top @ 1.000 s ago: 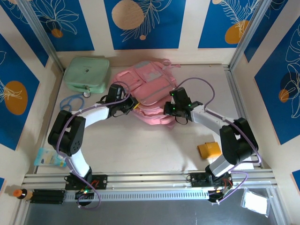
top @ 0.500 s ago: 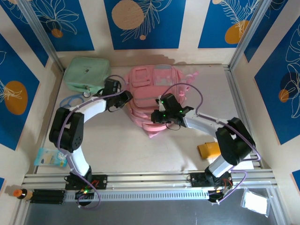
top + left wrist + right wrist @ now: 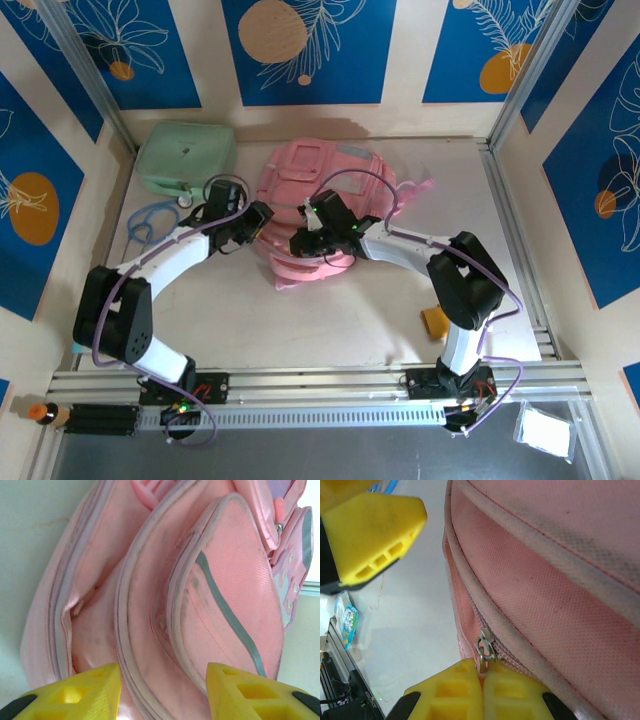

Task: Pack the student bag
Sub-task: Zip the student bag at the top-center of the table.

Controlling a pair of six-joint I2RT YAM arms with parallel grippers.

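The student bag (image 3: 335, 185), a soft pink backpack, lies at the back middle of the table, its zipped edge facing the arms. My right gripper (image 3: 300, 243) is at the bag's near left edge. In the right wrist view it (image 3: 483, 672) is shut on the metal zipper pull (image 3: 486, 650). My left gripper (image 3: 262, 222) is at the bag's left side. In the left wrist view it (image 3: 164, 690) stands open, its yellow fingers (image 3: 90, 690) apart over the pink seams of the bag (image 3: 220, 580), pinching nothing.
A mint-green case (image 3: 185, 158) lies at the back left, with a blue looped item (image 3: 148, 218) in front of it. A yellow object (image 3: 432, 320) sits beside the right arm. A small bottle (image 3: 45, 411) and a white packet (image 3: 545, 432) lie off the table's front edge.
The left gripper has opened and let go of the bag. The right gripper has moved left with the zipper pull, and the bag has swung and shifted left with it.
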